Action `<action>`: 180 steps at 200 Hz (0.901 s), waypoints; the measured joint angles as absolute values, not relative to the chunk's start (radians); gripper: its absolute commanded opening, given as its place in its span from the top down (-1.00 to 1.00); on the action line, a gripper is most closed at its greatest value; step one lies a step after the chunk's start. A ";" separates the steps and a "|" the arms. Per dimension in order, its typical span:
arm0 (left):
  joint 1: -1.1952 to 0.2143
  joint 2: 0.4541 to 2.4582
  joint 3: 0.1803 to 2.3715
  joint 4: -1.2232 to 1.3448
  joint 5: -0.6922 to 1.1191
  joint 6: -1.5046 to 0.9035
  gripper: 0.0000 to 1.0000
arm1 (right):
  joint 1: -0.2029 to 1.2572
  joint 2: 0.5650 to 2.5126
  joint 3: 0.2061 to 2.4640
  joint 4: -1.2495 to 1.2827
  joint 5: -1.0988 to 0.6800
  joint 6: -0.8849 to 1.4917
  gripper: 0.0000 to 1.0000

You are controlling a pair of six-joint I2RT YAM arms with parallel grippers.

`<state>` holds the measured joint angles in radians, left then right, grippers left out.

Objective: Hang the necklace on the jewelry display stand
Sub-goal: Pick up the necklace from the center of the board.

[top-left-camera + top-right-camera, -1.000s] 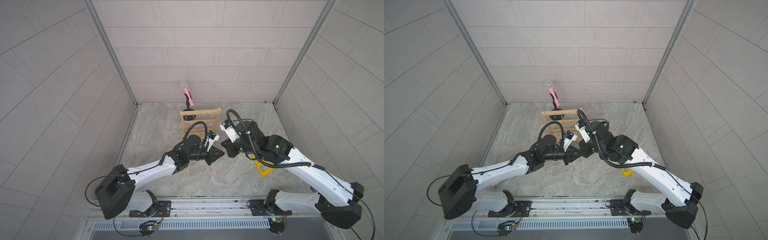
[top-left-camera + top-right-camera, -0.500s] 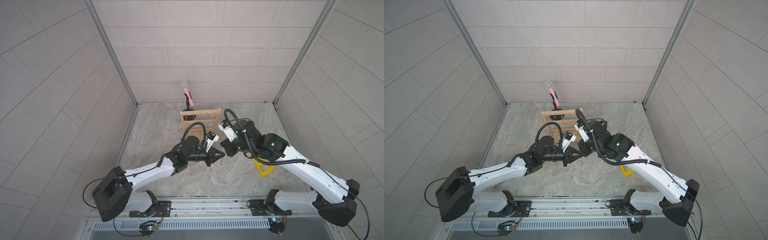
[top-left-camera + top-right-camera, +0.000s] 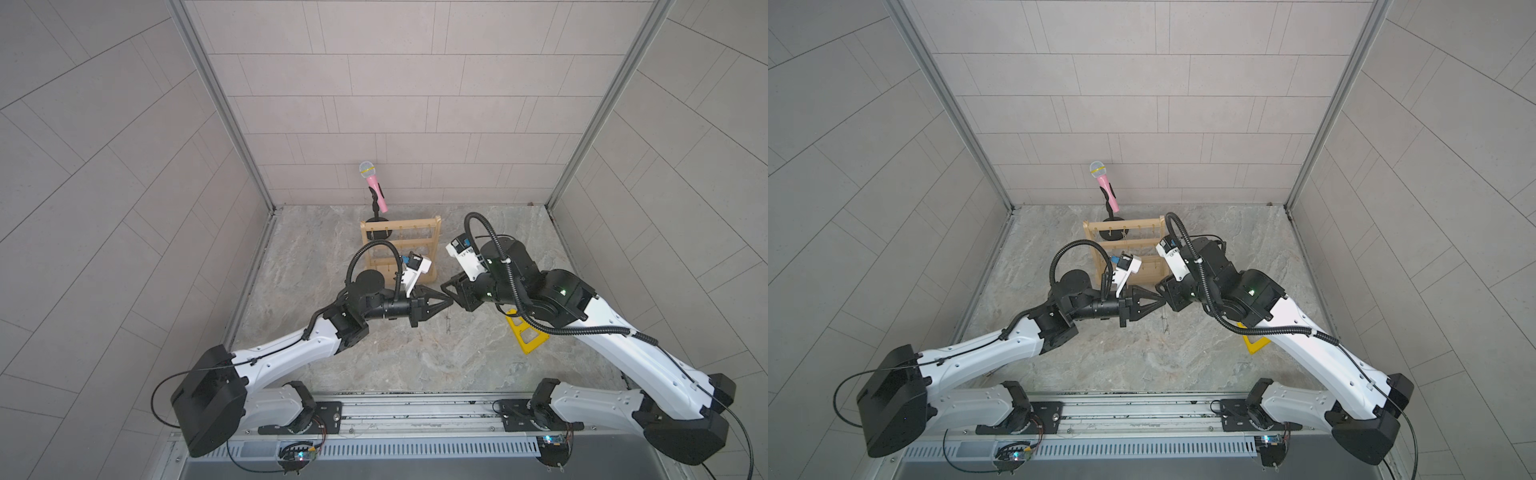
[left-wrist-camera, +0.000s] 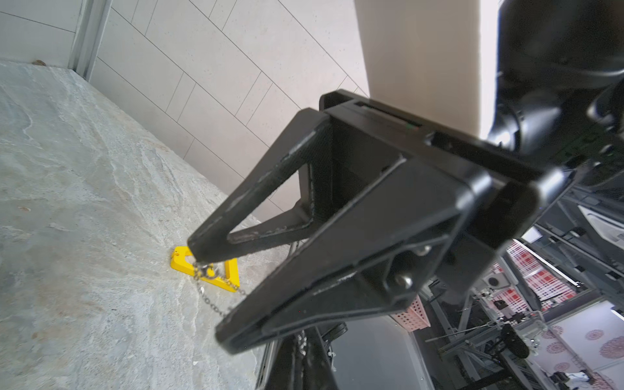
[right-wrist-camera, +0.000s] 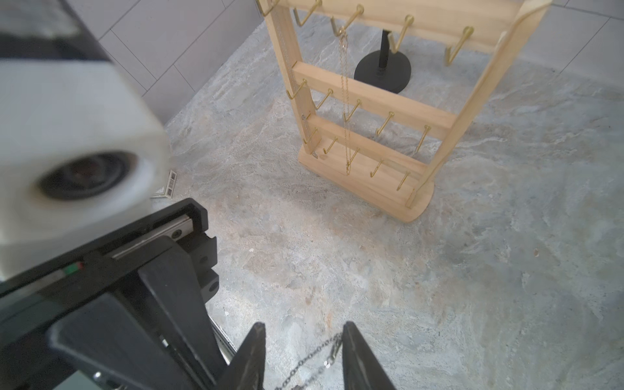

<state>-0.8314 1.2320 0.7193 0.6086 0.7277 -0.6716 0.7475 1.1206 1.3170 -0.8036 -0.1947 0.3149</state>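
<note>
The necklace (image 5: 314, 356) is a silver chain strung between my two grippers above the floor. Its clasp rests against one finger of my right gripper (image 5: 304, 326), whose jaws stand apart with the chain running between them. My left gripper (image 4: 301, 337) is shut on the necklace (image 4: 211, 304), tip to tip with the right one. In both top views the left gripper (image 3: 445, 300) and right gripper (image 3: 453, 291) meet just in front of the jewelry display stand (image 3: 401, 245), a light wooden rack with rows of gold hooks (image 5: 371, 111).
A thin gold chain (image 5: 345, 101) hangs from a top hook of the stand. Behind the stand is a pink microphone (image 3: 374, 185) on a black base (image 5: 383, 72). A yellow triangular piece (image 3: 525, 334) lies under the right arm. A small barcode label (image 5: 167, 184) lies on the floor.
The right gripper's jaws have opened from shut. The left gripper has stayed shut on the chain. Both arms stay nearly in place, tips together.
</note>
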 measured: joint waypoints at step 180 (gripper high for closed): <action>-0.775 1.151 0.777 0.635 0.748 -0.804 0.85 | 0.655 0.976 1.119 -0.667 -0.418 0.322 0.27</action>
